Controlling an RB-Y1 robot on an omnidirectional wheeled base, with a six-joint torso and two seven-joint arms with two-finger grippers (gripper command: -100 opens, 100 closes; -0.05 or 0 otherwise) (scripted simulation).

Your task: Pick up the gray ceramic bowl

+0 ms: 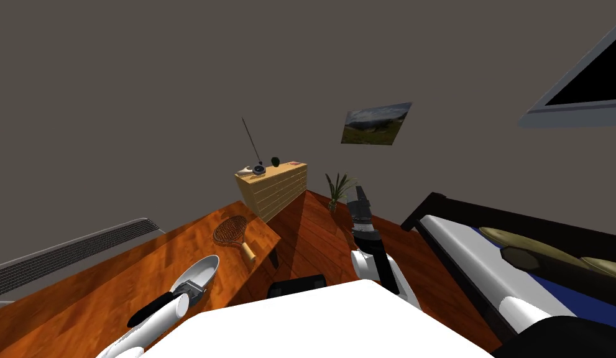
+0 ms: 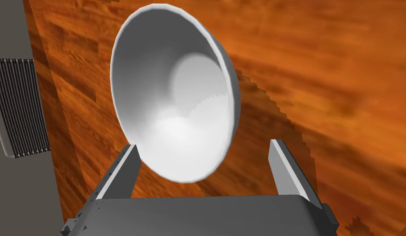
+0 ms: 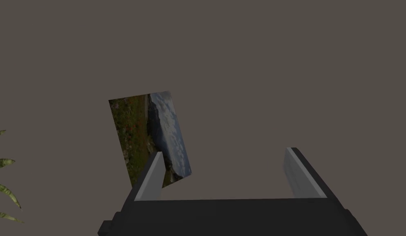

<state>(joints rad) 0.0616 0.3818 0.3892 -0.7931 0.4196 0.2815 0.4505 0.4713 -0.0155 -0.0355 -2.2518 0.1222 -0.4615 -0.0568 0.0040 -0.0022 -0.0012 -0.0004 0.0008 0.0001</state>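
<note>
A light grey bowl (image 1: 201, 271) sits on the wooden table (image 1: 114, 273) close in front of me on my left. My left gripper (image 1: 192, 287) is right at its near rim. In the left wrist view the bowl (image 2: 173, 94) looms large, and its near rim dips between the open fingers (image 2: 126, 168) of the left gripper (image 2: 204, 144), closer to one finger, with the other standing apart from it. My right gripper (image 1: 360, 191) is raised above the floor to the right of the table. In the right wrist view the right gripper (image 3: 224, 151) is open and holds nothing.
A racket (image 1: 233, 232) lies on the table beyond the bowl. Farther back stand a wooden dresser (image 1: 272, 186) with small items on top and a potted plant (image 1: 335, 189). A bed (image 1: 487, 261) runs along the right, and a radiator (image 1: 64, 252) along the left.
</note>
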